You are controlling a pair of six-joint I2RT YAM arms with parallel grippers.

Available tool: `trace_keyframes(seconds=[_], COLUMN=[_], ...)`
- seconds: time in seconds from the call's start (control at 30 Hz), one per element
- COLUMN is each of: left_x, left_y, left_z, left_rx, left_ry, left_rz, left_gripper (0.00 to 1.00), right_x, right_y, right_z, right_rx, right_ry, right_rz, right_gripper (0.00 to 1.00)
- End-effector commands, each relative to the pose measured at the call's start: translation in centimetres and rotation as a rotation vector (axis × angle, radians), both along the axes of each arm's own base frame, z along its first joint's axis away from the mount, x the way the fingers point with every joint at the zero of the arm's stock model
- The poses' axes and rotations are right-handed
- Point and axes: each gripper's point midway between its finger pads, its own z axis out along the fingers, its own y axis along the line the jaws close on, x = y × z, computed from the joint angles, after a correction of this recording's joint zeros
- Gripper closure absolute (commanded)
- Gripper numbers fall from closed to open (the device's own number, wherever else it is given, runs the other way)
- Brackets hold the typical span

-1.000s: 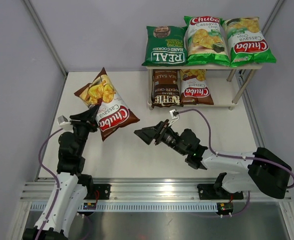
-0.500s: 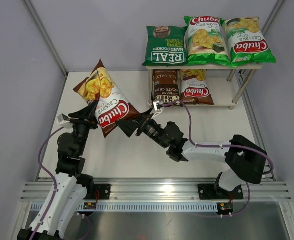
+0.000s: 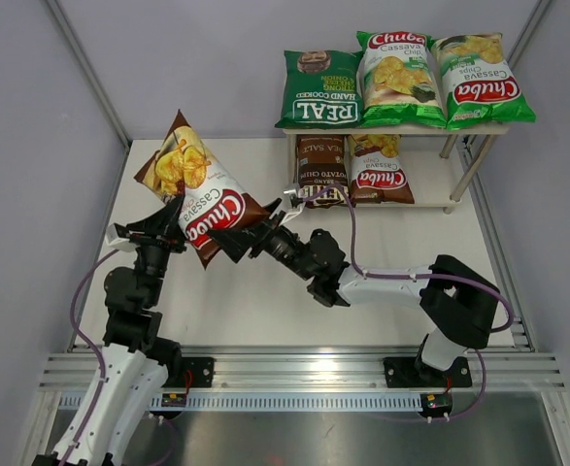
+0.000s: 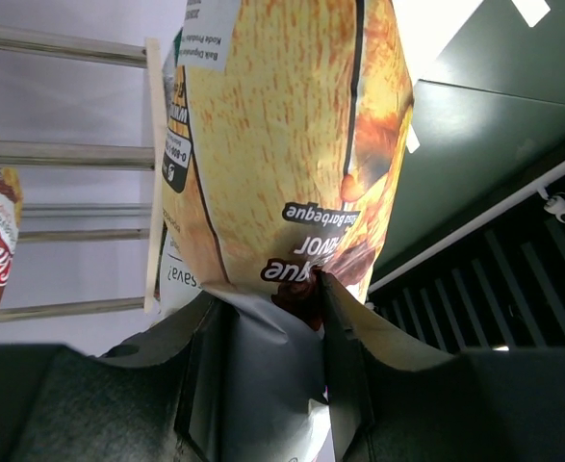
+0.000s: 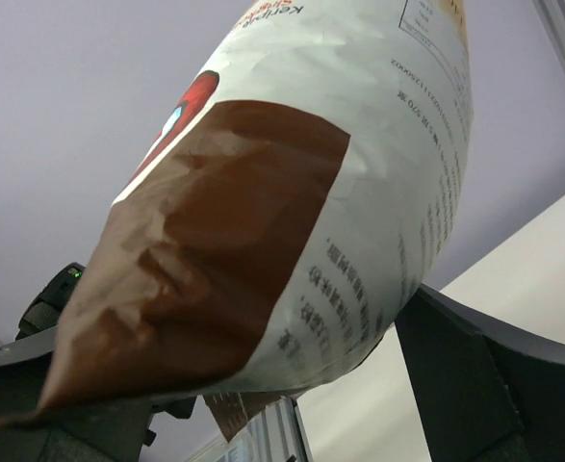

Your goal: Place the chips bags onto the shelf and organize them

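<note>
Six bags: five lie on the shelf (image 3: pixel 425 186); one is held in the air over the table (image 3: pixel 265 311).
Held bag: a brown-red Chuba bag (image 3: pixel 202 194), well left of the shelf and touching no board.
Long axis: diagonal in the top view. The end with the chip picture points far-left, and the brown end with the logo points near-right, toward the right gripper (image 3: pixel 230 243).
Left gripper (image 3: pixel 173 221): pinched onto the bag's near-left edge. In the left wrist view the fingers (image 4: pixel 345 356) clamp the side of its body and the bag rises away from them.
Right gripper state: fingers spread, with the bag's brown lower end between them. Whether they touch it cannot be told.
Top tier: dark green REAL bag (image 3: pixel 318 89) on the left, then two light green Chuba bags (image 3: pixel 396 66) (image 3: pixel 479 80), side by side.
Lower tier: dark brown Kettle bag (image 3: pixel 320 172) on the left, with a second brown-red Chuba bag (image 3: pixel 377 167) just beside it. The right part of that board is bare.
</note>
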Motion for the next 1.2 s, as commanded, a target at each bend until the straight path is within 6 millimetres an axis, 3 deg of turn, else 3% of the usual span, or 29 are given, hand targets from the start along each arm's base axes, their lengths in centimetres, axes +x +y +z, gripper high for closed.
trace_keyframes(seconds=[0.0,0.17,0.23,0.3,0.47,0.53,0.57,0.63,0.67,0.7,0.83,0.9,0.93,0.97,1.0,1.03,1.07,1.1,1.13,1.17], left_x=[-2.4,-2.5,-2.6,-2.9,-3.3,-3.2,-3.3,-3.5,-3.5,-3.4,-3.1,-2.9,-2.8,-2.3,-2.6,-2.7,-2.8,-2.9,-3.0,-3.1], left_y=[-0.8,-1.5,-1.6,-1.7,-1.4,-1.4,-1.3,-1.0,-0.7,-0.6,0.2,1.2,1.7,2.9,3.6,4.3,5.2,5.5,5.8,6.0], left_z=[3.8,2.8,2.8,3.1,3.2,3.0,2.9,2.9,2.7,2.7,2.3,1.1,0.5,-2.0,-2.1,-3.0,-4.9,-5.4,-6.1,-7.2], left_rx=[-0.019,0.011,0.027,0.053,0.110,0.129,0.148,0.174,0.213,0.240,0.407,0.479,0.519,0.616,0.652,0.724,0.779,0.821,0.886,0.933], left_ry=[-0.127,-0.119,-0.126,-0.150,-0.179,-0.179,-0.182,-0.192,-0.192,-0.194,-0.171,-0.083,-0.050,0.065,0.096,0.133,0.217,0.236,0.251,0.286], left_rz=[-0.068,-0.101,-0.102,-0.095,-0.058,-0.046,-0.033,-0.013,0.020,0.037,0.126,0.178,0.202,0.252,0.280,0.305,0.325,0.333,0.337,0.326], left_gripper=[0.84,0.84,0.82,0.79,0.64,0.55,0.39,0.22,0.09,0.03,0.01,0.01,0.01,0.01,0.01,0.01,0.01,0.01,0.01,0.01], right_x=[0.6,0.8,0.6,0.5,-0.2,-0.5,-0.7,-0.6,-0.7,-0.7,-0.1,-0.4,-0.4,-0.5,-0.5,-0.5,-0.8,-1.0,-1.1,-1.6], right_y=[-0.9,-0.6,-0.6,-0.8,-1.7,-2.0,-2.2,-2.7,-3.2,-3.4,-5.0,-6.0,-6.6,-7.7,-8.3,-8.8,-10.0,-10.6,-11.2,-12.3], right_z=[5.2,5.7,5.4,5.4,5.2,5.1,5.3,4.7,5.0,4.8,3.4,3.4,1.8,2.2,1.8,-0.4,0.1,-0.5,-2.9,-2.4], right_rx=[0.084,0.069,0.060,0.053,0.021,0.007,0.002,-0.016,-0.011,-0.015,-0.037,-0.029,-0.051,-0.038,-0.042,-0.087,-0.073,-0.084,-0.130,-0.116], right_ry=[-0.097,-0.085,-0.091,-0.101,-0.144,-0.159,-0.171,-0.168,-0.167,-0.168,-0.137,-0.124,-0.098,-0.093,-0.082,-0.036,-0.031,-0.019,0.027,0.031], right_rz=[-0.078,-0.044,-0.020,0.004,0.006,0.011,0.009,0.005,0.005,0.005,-0.002,-0.003,-0.007,-0.015,-0.019,-0.024,-0.033,-0.037,-0.047,-0.052], right_gripper=[0.01,0.05,0.18,0.42,0.60,0.64,0.66,0.71,0.75,0.76,0.80,0.81,0.82,0.82,0.82,0.82,0.82,0.82,0.83,0.83])
